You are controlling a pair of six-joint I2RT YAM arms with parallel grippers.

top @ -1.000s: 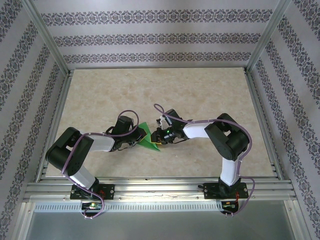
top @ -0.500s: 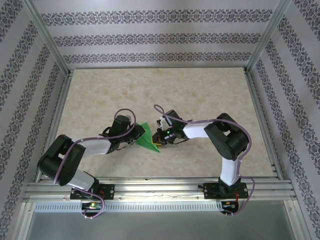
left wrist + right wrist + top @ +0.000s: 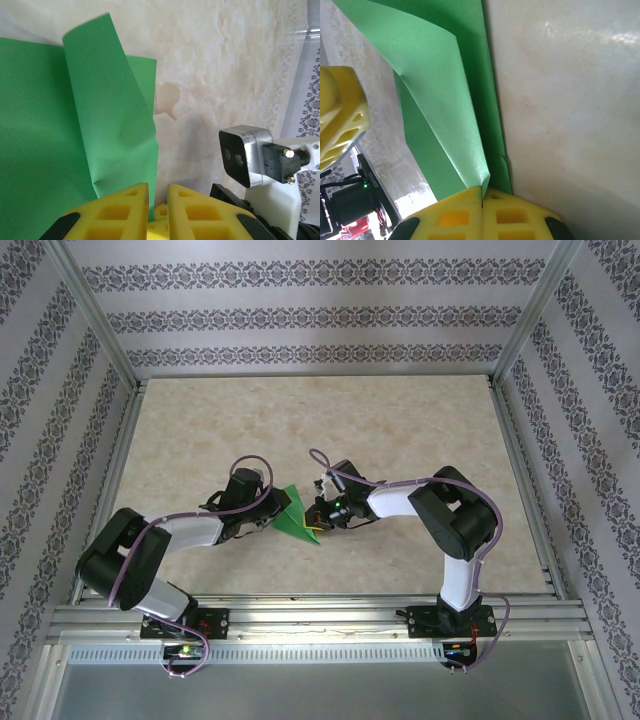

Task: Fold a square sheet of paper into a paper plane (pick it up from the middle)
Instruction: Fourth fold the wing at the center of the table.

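Marbled beige table point(image 3: 400, 430), green paper point(image 3: 296, 522) on it, patterned walls point(image 3: 320, 315)

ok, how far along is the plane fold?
Done: one flap of the thin bright green sheet of paper stands lifted and curled over. In hand: right gripper shut on its edge; left gripper nearly closed at another edge. Left: pressing creases; no dart shape yet.
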